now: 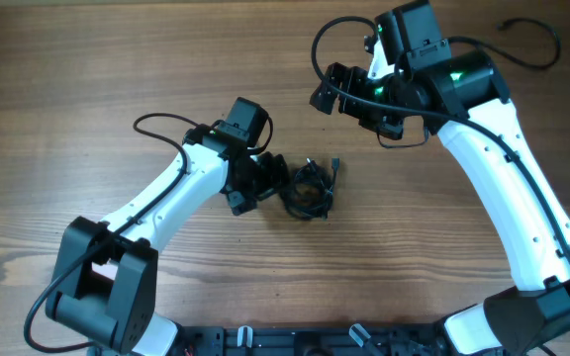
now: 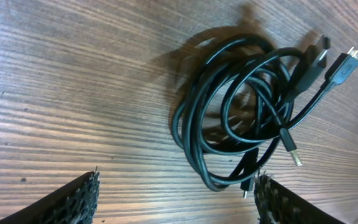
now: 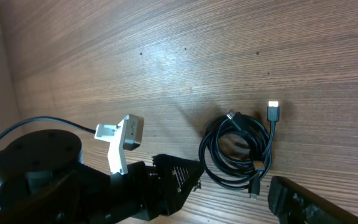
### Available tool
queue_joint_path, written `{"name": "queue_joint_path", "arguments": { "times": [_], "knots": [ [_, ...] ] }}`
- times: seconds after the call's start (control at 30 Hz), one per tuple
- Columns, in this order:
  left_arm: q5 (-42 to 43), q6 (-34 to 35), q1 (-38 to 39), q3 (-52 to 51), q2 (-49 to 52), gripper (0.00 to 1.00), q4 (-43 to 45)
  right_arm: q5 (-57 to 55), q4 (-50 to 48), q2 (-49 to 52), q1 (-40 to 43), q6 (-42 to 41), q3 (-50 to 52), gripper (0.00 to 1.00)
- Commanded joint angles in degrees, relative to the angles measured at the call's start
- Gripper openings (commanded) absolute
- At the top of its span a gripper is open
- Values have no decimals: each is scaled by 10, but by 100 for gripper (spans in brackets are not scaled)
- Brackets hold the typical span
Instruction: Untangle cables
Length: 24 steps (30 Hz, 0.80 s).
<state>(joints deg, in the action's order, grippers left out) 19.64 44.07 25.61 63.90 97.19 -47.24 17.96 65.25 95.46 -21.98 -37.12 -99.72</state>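
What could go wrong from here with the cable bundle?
1. The open left pincer straddles only the near edge of the cables; closing could grab several loops at once and tighten the tangle.
2. One finger sits beside a small plug and might pinch it.

Overhead looks straight down; both wrist views, closer, share the cables (image 1: 310, 190).

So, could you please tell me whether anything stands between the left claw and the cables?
Nothing visible does. Only bare table lies between the open left claw and the cables, which sit bunched just ahead of its fingertips.
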Motion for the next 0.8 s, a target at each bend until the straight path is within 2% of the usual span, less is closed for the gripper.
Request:
{"name": "queue_joint_path", "arguments": {
  "times": [0.0, 0.17, 0.77],
  "knots": [
    [5, 1, 4, -3, 4, 79, 5, -6, -3, 0, -1, -6, 1, 100],
    [5, 1, 37, -3, 4, 81, 5, -6, -3, 0, -1, -6, 1, 100],
    [-11, 14, 38, -3, 5, 82, 23, -6, -3, 0, -1, -6, 1, 100]
  ]
}}
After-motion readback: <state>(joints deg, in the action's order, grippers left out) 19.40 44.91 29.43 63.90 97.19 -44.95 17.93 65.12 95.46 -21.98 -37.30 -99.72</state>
